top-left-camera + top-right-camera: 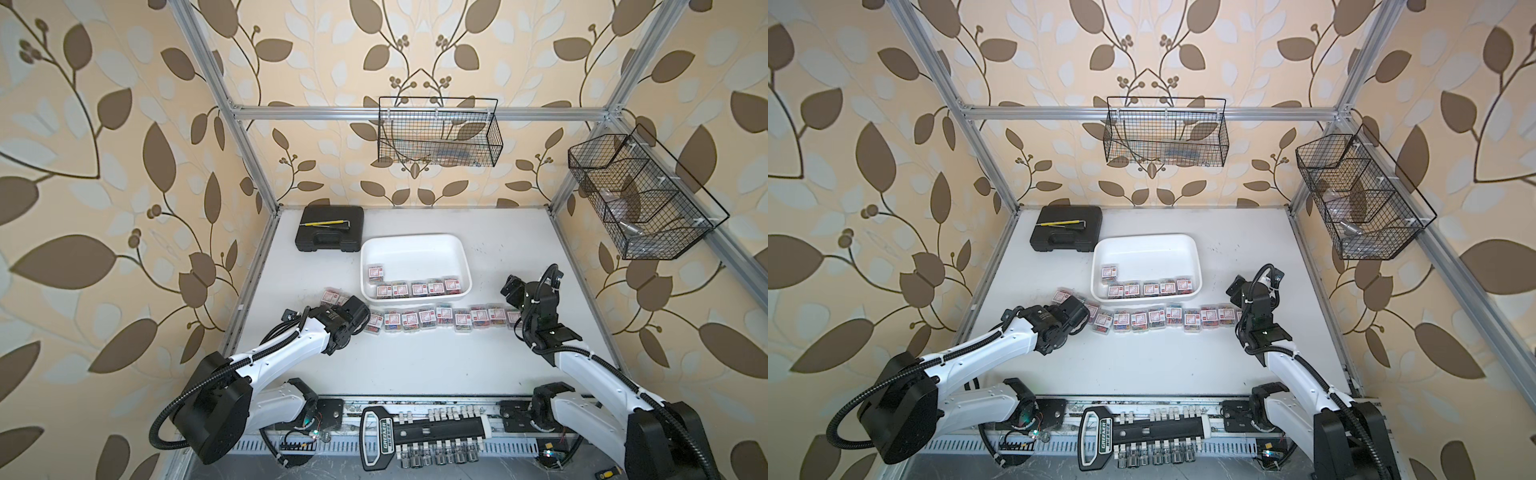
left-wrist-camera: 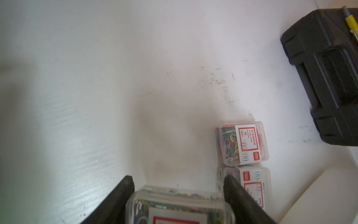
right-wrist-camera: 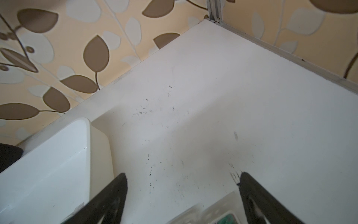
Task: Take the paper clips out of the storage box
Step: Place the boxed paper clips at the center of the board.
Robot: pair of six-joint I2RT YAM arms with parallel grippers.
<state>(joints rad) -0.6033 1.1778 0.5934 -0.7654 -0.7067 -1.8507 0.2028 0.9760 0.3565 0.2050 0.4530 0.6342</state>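
The white storage box (image 1: 415, 240) stands mid-table in both top views and holds several small clear boxes of paper clips (image 1: 417, 288) along its near wall. More paper clip boxes (image 1: 444, 318) lie in a row on the table in front of it. My left gripper (image 2: 178, 180) is at the row's left end, shut on one paper clip box (image 2: 180, 205) that touches both fingers. Two more boxes (image 2: 242, 142) lie just beside it. My right gripper (image 3: 183, 177) hangs open at the row's right end, beside the storage box (image 3: 58, 155). A clip box (image 3: 213, 211) lies on the table below its fingers.
A black hard case (image 1: 330, 228) with a yellow tool on it lies at the back left. Two black wire baskets (image 1: 440, 133) (image 1: 640, 195) hang on the frame at the back and right. A socket rack (image 1: 424, 432) lies along the front edge.
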